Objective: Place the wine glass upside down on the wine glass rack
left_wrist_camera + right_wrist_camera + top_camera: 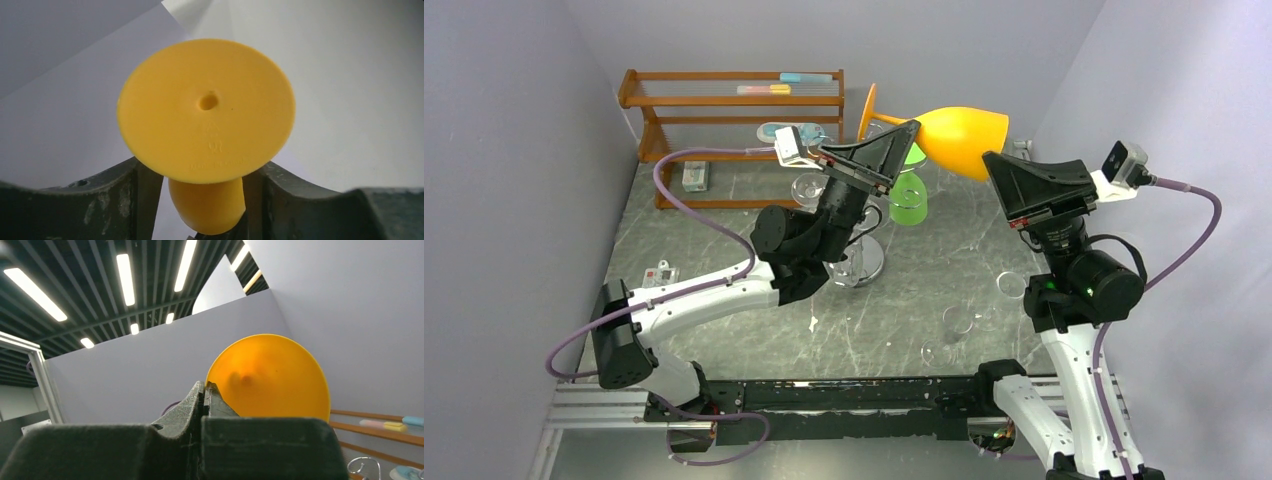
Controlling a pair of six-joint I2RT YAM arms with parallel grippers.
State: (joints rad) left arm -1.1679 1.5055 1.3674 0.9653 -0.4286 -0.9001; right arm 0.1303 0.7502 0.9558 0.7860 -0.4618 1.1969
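Grey marble desk [924, 250]. Chrome wine glass rack [871, 265] stands under the left arm. Orange wine glass [959, 135] is held sideways in the air above it, with the left tool [910, 130] closing around the stem. Right tool [205, 390] has its fingers together at the bowl rim. Embossed writing under the foot [217, 162] is unreadable.

What you can't make out
Overhead, your left arm [724, 290] covers most of the wine glass rack [873, 262]; the left end effector [911, 129] hides part of the wine glass [964, 140] stem; clear items [954, 325] on the worktop [944, 255] are too faint to identify.
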